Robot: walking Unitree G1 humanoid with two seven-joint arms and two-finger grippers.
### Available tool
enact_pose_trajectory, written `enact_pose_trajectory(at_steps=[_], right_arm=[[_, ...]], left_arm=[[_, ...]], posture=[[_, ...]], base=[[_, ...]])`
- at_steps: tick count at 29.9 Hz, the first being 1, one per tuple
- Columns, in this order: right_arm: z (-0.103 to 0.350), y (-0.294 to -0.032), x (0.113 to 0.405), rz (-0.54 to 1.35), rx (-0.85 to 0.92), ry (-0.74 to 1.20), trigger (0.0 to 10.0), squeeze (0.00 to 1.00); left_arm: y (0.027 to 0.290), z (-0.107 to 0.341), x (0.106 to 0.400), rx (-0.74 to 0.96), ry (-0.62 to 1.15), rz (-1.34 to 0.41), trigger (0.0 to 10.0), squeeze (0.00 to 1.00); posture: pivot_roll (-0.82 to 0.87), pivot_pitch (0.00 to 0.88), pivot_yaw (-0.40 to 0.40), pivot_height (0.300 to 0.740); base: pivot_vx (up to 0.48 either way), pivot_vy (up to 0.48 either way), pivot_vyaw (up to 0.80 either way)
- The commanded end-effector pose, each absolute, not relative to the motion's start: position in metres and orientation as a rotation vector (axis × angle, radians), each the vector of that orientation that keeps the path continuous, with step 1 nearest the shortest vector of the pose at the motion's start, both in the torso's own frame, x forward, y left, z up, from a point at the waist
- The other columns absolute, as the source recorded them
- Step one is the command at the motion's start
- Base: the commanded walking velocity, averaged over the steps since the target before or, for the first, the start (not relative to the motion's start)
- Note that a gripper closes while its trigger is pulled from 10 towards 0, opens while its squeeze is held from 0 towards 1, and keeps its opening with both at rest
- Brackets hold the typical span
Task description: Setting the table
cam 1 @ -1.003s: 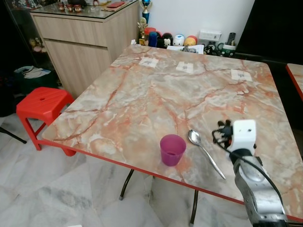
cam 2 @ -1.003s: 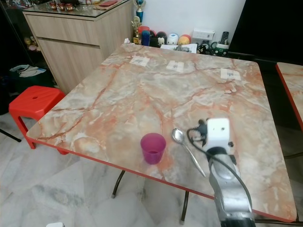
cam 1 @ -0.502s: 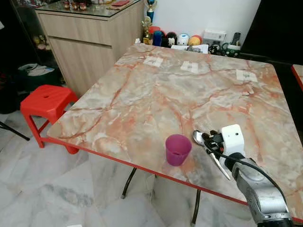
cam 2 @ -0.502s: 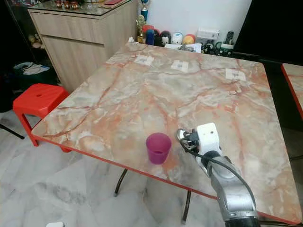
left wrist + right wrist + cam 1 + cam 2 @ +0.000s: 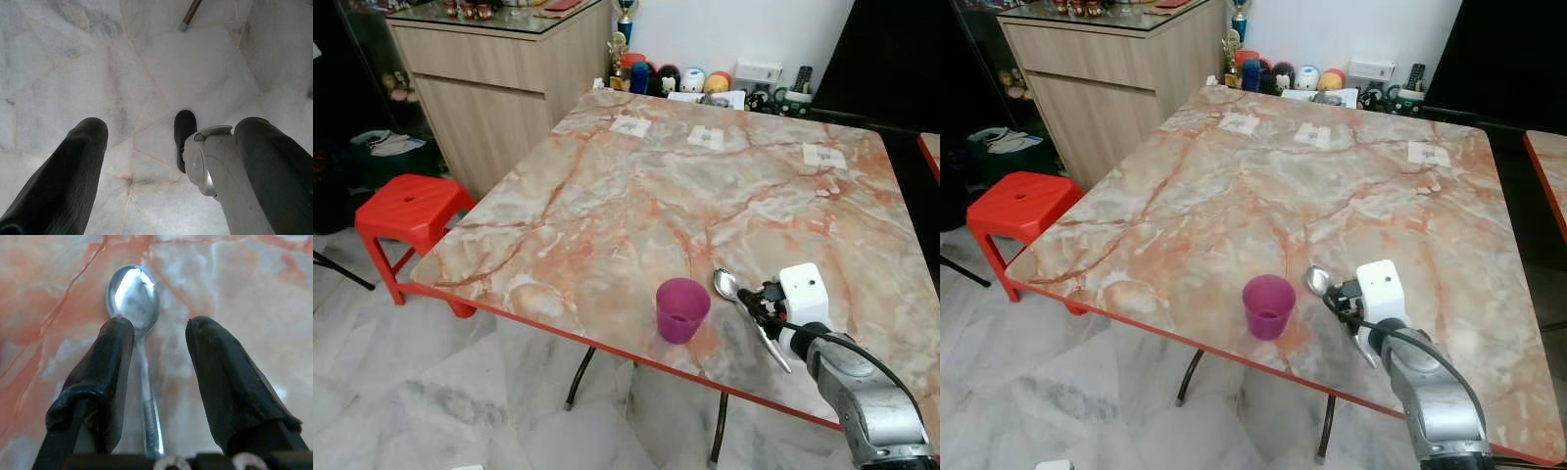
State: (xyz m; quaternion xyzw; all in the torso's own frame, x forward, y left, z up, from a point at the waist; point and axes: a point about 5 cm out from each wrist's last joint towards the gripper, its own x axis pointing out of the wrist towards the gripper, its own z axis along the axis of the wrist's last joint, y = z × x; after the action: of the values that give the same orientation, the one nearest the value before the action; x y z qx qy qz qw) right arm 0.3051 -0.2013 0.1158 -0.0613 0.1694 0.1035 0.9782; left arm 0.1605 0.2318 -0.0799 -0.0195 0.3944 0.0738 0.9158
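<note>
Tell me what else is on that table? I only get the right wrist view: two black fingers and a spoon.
Observer: A purple cup stands beside the spoon, near the marble table's red front edge.
Operator: Is the spoon grabbed?
Observer: No. It lies flat, and the right gripper is open, one finger on each side of the handle.
Operator: And the other arm?
Observer: The left gripper hangs open over the tiled floor.
</note>
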Motion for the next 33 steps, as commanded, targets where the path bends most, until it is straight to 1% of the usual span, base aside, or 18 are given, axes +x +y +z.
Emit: enact_pose_trajectory(at_steps=[1, 6, 8, 16, 25, 28, 33], right_arm=[[0.117, -0.205, 0.303, 0.212, -0.121, 0.345, 10.0, 0.0], [0.115, -0.203, 0.301, 0.268, -0.046, 0.373, 10.0, 0.0], [0.112, -0.204, 0.298, 0.304, -0.053, 0.399, 10.0, 0.0], [0.104, -0.218, 0.296, 0.27, -0.108, 0.438, 10.0, 0.0], [0.103, -0.221, 0.299, 0.27, -0.106, 0.427, 10.0, 0.0], [0.102, -0.218, 0.3, 0.298, -0.098, 0.415, 10.0, 0.0], [0.102, -0.219, 0.305, 0.291, -0.094, 0.409, 10.0, 0.0]], left_arm=[[0.233, -0.083, 0.153, -0.023, 0.851, 0.137, 10.0, 0.0], [0.233, -0.083, 0.153, -0.016, 0.852, 0.131, 10.0, 0.0], [0.234, -0.083, 0.153, -0.014, 0.853, 0.13, 10.0, 0.0], [0.234, -0.083, 0.152, -0.006, 0.855, 0.121, 10.0, 0.0], [0.234, -0.084, 0.151, 0.001, 0.858, 0.111, 10.0, 0.0], [0.234, -0.084, 0.151, 0.004, 0.859, 0.108, 10.0, 0.0], [0.234, -0.083, 0.152, 0.007, 0.858, 0.106, 10.0, 0.0]], posture=[[0.0, 0.124, -0.02, 0.74], [0.0, 0.121, -0.017, 0.74], [0.0, 0.119, -0.015, 0.74], [0.0, 0.111, -0.007, 0.74], [0.0, 0.103, -0.003, 0.74], [0.0, 0.103, -0.003, 0.74], [0.01, 0.108, -0.006, 0.74]], base=[[0.0, 0.0, 0.0], [0.0, 0.0, 0.0], [0.0, 0.0, 0.0], [0.0, 0.0, 0.0], [0.0, 0.0, 0.0], [0.0, 0.0, 0.0], [0.0, 0.0, 0.0]])
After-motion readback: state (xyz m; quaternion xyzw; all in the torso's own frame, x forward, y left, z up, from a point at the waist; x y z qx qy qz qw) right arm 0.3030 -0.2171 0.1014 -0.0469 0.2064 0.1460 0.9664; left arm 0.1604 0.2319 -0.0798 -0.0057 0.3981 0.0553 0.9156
